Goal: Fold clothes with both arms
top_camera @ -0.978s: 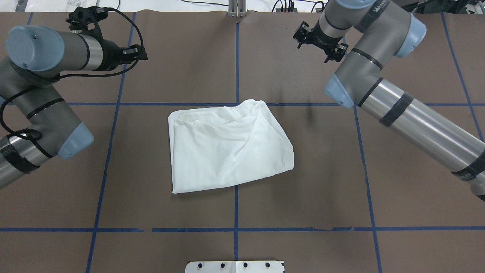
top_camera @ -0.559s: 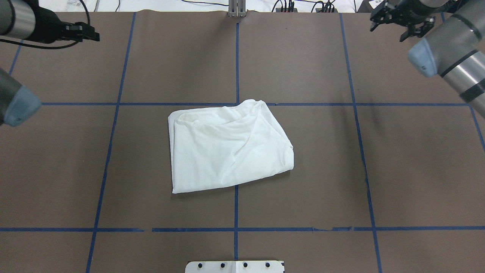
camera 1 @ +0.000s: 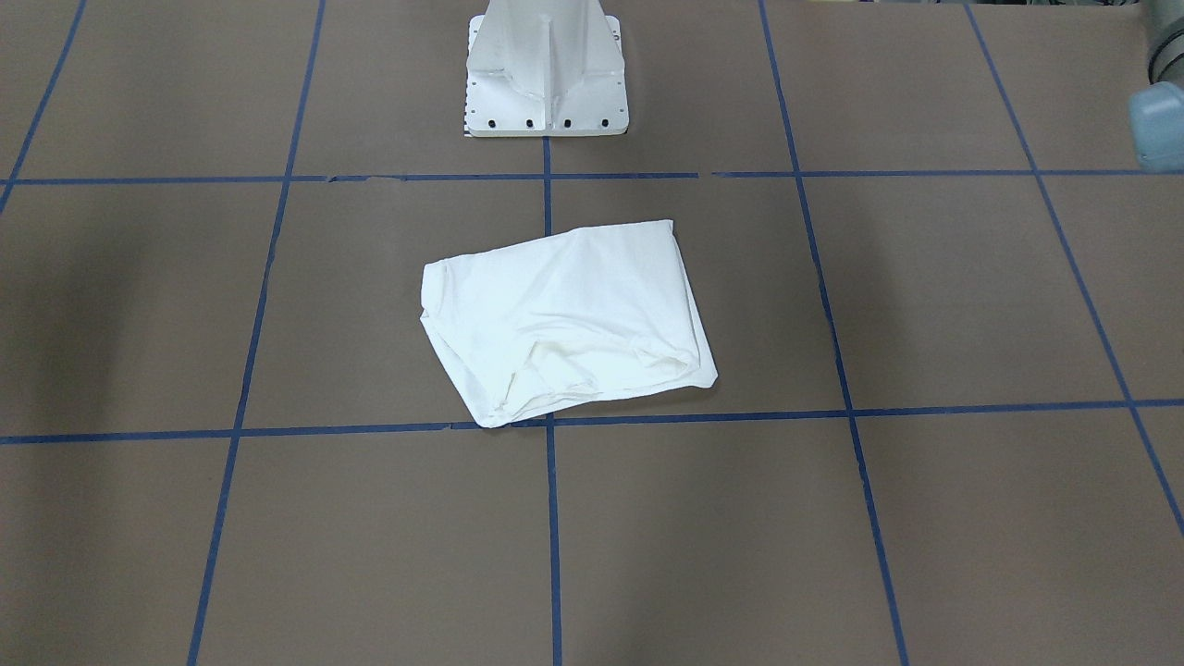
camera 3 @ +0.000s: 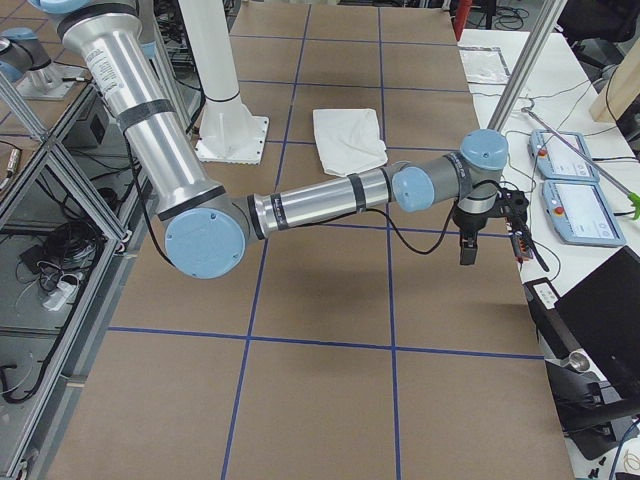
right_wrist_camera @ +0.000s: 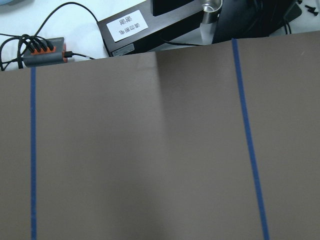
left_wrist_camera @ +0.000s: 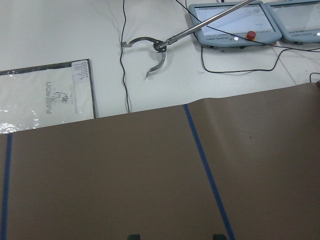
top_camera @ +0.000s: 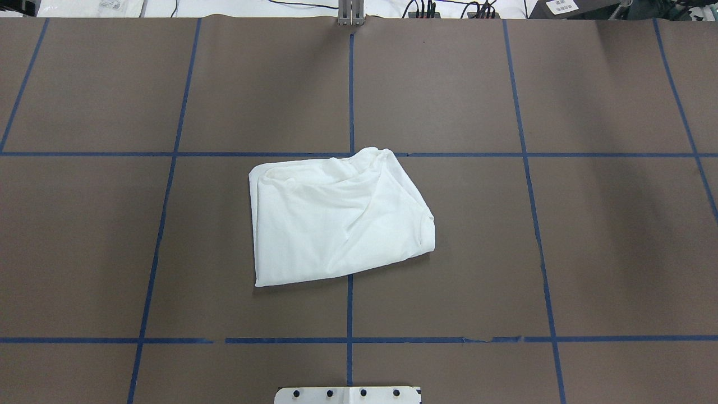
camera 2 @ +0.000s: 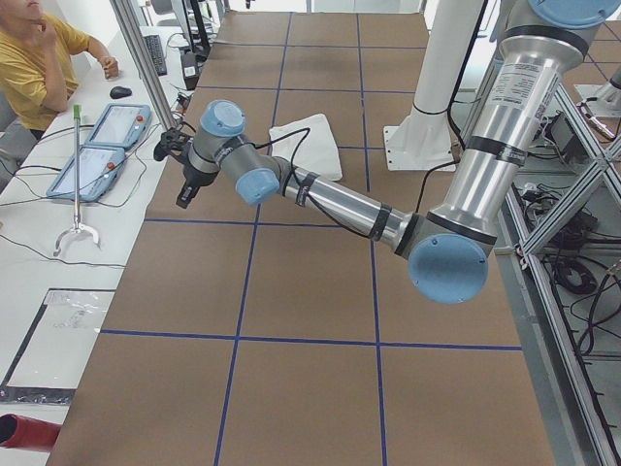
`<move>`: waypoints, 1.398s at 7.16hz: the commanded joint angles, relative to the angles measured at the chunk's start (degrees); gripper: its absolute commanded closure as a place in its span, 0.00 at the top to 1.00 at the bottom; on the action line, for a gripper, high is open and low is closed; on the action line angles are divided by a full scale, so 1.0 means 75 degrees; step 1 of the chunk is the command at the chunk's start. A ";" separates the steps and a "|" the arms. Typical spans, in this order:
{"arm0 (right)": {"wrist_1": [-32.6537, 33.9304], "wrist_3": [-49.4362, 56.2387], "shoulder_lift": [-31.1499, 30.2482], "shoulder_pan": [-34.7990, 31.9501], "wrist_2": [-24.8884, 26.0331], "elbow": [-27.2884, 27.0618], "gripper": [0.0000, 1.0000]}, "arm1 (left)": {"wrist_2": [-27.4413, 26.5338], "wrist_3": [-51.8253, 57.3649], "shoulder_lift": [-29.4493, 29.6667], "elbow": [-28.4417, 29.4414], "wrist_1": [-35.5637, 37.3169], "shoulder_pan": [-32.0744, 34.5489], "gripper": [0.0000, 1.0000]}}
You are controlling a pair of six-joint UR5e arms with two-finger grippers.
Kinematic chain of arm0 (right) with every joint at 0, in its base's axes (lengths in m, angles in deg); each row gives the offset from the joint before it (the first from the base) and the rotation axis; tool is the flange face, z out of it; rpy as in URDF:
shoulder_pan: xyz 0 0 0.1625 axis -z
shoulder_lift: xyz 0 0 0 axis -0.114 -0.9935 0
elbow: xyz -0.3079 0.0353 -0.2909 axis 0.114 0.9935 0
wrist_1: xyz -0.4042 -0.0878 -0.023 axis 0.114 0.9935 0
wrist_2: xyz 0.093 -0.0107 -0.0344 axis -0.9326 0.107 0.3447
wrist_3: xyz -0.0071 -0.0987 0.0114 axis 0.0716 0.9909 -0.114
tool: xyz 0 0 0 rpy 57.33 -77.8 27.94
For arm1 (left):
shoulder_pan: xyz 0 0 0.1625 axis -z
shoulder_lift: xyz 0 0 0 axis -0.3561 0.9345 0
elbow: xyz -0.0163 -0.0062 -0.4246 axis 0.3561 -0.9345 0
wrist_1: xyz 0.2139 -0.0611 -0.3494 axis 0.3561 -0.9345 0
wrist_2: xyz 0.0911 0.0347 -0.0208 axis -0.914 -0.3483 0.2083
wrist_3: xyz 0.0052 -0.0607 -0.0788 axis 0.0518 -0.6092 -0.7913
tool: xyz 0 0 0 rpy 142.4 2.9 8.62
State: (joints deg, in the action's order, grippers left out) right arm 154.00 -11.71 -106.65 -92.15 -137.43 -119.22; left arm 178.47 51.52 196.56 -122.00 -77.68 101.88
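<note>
The white shirt lies folded into a rough rectangle at the middle of the brown table, also in the front view and both side views. No printed text shows on it. Both arms are stretched far from it, outside the overhead view. My left gripper hangs over the table's far edge; in its wrist view the left gripper shows two tips wide apart, open and empty. My right gripper points down near the far edge at the other end, empty, and I cannot tell whether it is open or closed.
The white pedestal base stands behind the shirt on the robot's side. Beyond the far edge a white bench holds teach pendants, a grabber tool and cables. A seated person is by that bench.
Both arms have swung outward and away, leaving the overhead view altogether. The shirt has not moved.
</note>
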 commanded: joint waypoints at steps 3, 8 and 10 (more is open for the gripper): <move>0.0962 0.2303 0.0152 -0.0948 0.0015 0.0541 1.00 | 0.1099 0.2577 0.0838 0.1834 0.0458 0.1628 0.57; 0.0939 0.2869 0.0841 -0.1207 0.0039 0.1805 1.00 | 0.1263 0.3518 0.1987 0.3582 0.0669 0.2193 0.56; 0.0927 0.2986 0.0985 -0.1219 0.0039 0.2020 1.00 | 0.1275 0.3507 0.2012 0.3620 0.0669 0.2228 1.00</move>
State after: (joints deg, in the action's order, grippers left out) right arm 160.99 10.19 -100.00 -101.15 -137.10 -105.08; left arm 187.97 77.78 211.24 -95.34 -72.69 118.35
